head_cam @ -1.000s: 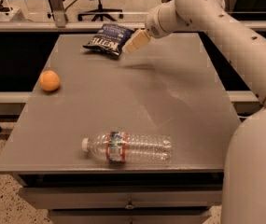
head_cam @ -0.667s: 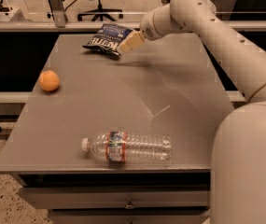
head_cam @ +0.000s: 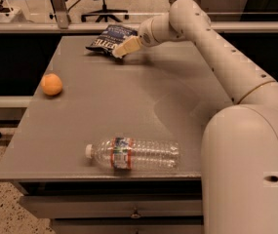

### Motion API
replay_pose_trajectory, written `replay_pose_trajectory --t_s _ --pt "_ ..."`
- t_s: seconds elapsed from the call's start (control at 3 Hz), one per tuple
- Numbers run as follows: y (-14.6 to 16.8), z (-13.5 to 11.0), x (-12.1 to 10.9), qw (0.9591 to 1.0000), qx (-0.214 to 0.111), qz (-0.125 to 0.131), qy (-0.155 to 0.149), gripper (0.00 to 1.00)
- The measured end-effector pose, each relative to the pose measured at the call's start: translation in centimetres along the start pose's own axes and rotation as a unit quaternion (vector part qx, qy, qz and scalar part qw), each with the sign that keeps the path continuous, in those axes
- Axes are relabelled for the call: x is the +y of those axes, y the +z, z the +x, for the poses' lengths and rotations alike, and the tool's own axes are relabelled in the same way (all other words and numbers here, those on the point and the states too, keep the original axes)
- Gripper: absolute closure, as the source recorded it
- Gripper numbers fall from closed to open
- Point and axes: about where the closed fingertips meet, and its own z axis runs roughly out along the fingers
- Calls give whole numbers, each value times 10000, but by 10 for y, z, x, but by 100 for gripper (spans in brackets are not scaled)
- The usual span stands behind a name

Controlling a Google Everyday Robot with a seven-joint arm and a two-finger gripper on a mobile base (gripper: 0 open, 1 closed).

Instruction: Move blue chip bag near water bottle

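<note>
The blue chip bag (head_cam: 105, 38) lies flat at the far edge of the surface (head_cam: 153, 96), a little left of that edge's middle. It is dark navy and crinkled, with white lettering on its upper face. The gripper (head_cam: 120, 50) sits at the bag's near right corner; contact between them cannot be made out.

The water bottle (head_cam: 133, 154) lies on its side close to the front edge and parallel to it. It is clear and ribbed, with 1 white cap pointing toward the left edge and a red, white and blue label band just behind the neck. The 2 things are well apart.
</note>
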Motion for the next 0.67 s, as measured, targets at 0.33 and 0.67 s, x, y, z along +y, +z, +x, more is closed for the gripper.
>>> replay_pose_trajectory --t_s 0.33,0.67 --pt "13 2 7 9997 -59 -191 106 16" --pt "17 2 12 9995 -51 -293 127 39"
